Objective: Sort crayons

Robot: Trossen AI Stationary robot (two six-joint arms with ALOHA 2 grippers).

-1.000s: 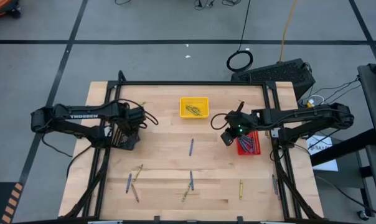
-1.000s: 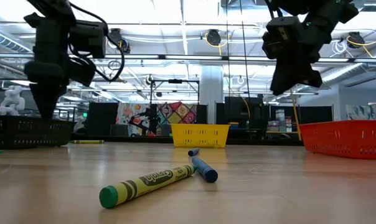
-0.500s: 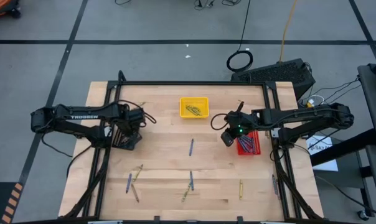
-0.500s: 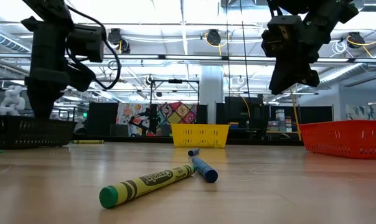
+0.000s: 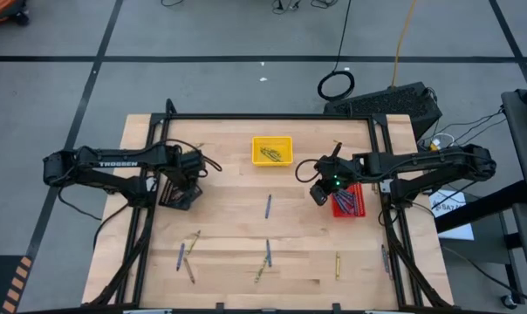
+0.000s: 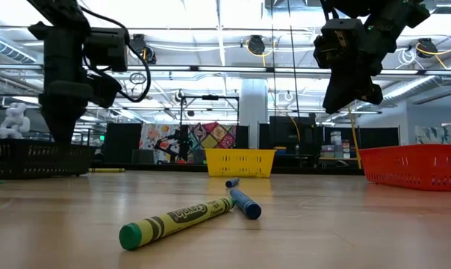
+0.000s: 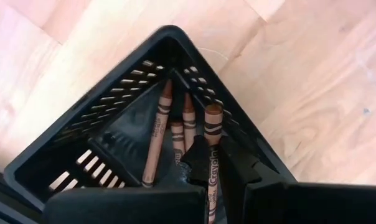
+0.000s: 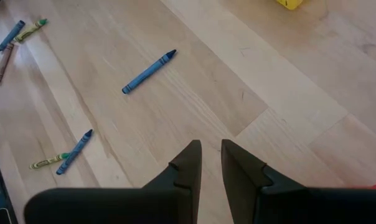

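My left gripper [image 5: 183, 179] [image 7: 211, 149] points down over the black tray [image 5: 172, 196] [image 7: 101, 106] at the table's left and is shut on a brown crayon [image 7: 212, 143]. Three more brown crayons [image 7: 155, 137] lie on that tray's floor. My right gripper [image 5: 318, 194] [image 8: 211, 152] hangs above the table beside the red tray [image 5: 351, 202], its fingers a little apart with nothing between them. Loose crayons lie flat on the wood: a blue one [image 5: 268, 206] [image 8: 149, 72] mid-table, and several blue and yellow-green ones [image 5: 267, 254] [image 6: 177, 221] nearer the front edge. My left gripper pinches the brown crayon's wrapped shaft [image 7: 211, 177] between its two fingers, coming from above and pointing down. The crayon runs along the fingers and sticks out past their tips, its free end [image 7: 213, 114] down inside the black tray. Whether that end touches the tray floor I cannot tell.
A yellow tray [image 5: 271, 150] with crayons stands at the far middle, and the red tray holds blue crayons. Black frame rails [image 5: 272, 117] run along the table's far and side edges. Bare wood lies between the trays.
My left gripper has rolled a little about its own pointing line above the black tray, staying in place with the brown crayon between its fingers.
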